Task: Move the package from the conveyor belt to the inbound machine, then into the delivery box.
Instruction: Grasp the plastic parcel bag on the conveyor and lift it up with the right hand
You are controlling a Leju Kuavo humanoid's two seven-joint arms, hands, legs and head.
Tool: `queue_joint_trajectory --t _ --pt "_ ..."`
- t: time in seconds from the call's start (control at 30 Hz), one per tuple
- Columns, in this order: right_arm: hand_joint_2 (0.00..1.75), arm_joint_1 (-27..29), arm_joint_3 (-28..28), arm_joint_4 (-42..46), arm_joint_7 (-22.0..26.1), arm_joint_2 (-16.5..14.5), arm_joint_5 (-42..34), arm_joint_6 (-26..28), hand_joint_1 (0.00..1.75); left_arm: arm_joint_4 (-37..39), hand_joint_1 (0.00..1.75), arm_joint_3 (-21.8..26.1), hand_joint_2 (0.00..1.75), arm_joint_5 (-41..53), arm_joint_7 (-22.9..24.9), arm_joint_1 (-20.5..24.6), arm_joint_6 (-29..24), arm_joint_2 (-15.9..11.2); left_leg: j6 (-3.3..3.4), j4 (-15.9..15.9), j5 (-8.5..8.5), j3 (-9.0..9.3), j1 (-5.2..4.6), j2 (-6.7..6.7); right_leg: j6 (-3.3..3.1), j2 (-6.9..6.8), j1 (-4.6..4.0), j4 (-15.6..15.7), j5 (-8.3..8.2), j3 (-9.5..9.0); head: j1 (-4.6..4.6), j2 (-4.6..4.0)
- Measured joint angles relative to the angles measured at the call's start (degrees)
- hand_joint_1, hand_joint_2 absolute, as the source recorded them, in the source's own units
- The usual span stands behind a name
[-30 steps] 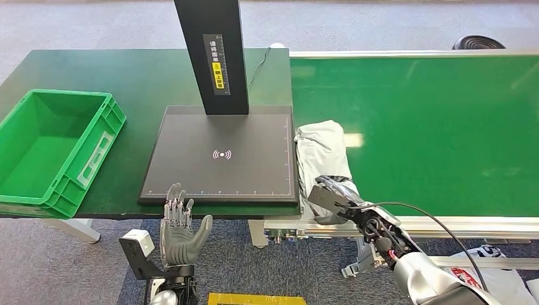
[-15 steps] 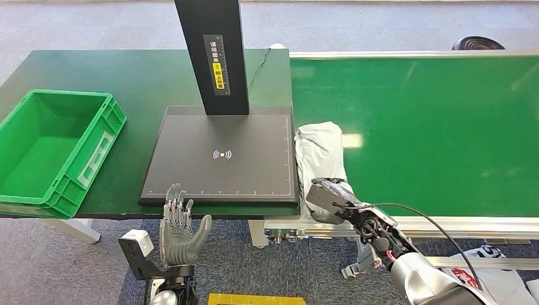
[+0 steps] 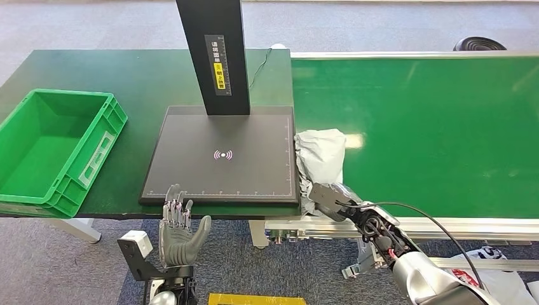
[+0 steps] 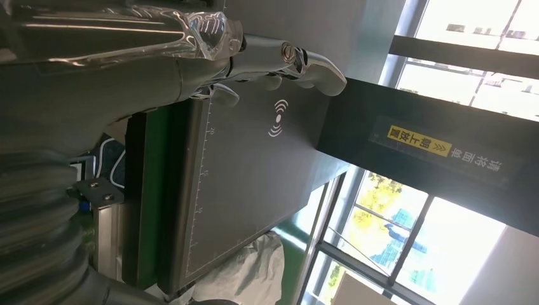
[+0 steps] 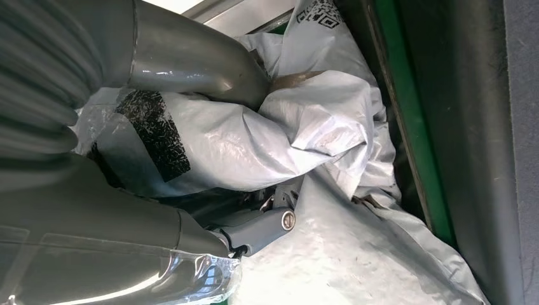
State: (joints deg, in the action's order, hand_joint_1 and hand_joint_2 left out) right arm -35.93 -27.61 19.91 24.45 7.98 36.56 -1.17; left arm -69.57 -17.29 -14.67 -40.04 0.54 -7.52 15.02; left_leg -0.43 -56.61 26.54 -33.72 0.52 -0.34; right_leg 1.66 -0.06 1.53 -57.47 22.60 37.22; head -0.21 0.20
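The grey plastic package (image 3: 321, 154) lies crumpled at the conveyor belt's (image 3: 432, 127) left near corner, right beside the black inbound machine plate (image 3: 222, 155). My right hand (image 3: 330, 196) grips the package's near end at the belt's edge. In the right wrist view the thumb (image 5: 197, 67) presses into the package (image 5: 318, 121) and the fingers (image 5: 267, 229) curl under a fold. My left hand (image 3: 180, 230) is held upright and open below the table's front edge, in front of the plate. Its fingers (image 4: 286, 60) show spread before the plate (image 4: 254, 171). The green delivery box (image 3: 54, 149) stands at the left.
The scanner's black post (image 3: 215, 54) rises from the back of the plate. The dark green table (image 3: 127, 76) carries the box and the machine. A silver rail (image 3: 445, 225) runs along the belt's near side. White bags (image 3: 502, 279) lie on the floor at lower right.
The package has bunched up and shortened, its far end drawn toward the near edge. My right hand has barely moved. The left hand has not moved.
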Motion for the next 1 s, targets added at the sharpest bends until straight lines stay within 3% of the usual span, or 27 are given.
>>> queue_joint_trajectory --t 0.4,0.7,1.0 --pt "1.75 0.03 0.4 0.06 2.9 -0.05 -3.58 2.15 1.75 -0.07 0.0 0.03 1.75 0.01 0.0 -0.53 0.09 -0.1 0.05 0.0 0.04 -0.14 0.0 -0.03 0.03 -0.05 0.01 0.0 0.03 0.01 0.0 0.0" --pt "1.75 -2.93 6.14 3.64 9.25 0.13 -13.65 5.99 1.75 -0.09 0.0 0.02 1.75 0.21 0.0 -0.57 -1.1 -0.05 0.05 -0.01 0.0 -0.31 -0.01 -0.02 0.03 -0.03 0.02 -0.02 -0.01 0.21 0.01 0.0" --pt "1.75 -4.65 7.91 5.88 10.29 0.54 -15.6 5.91 1.75 -0.09 0.0 0.03 1.75 0.2 0.0 -0.51 -1.21 -0.02 0.05 -0.01 0.01 -0.3 0.0 0.0 0.03 0.0 0.02 -0.02 -0.01 0.24 -0.01 0.0"
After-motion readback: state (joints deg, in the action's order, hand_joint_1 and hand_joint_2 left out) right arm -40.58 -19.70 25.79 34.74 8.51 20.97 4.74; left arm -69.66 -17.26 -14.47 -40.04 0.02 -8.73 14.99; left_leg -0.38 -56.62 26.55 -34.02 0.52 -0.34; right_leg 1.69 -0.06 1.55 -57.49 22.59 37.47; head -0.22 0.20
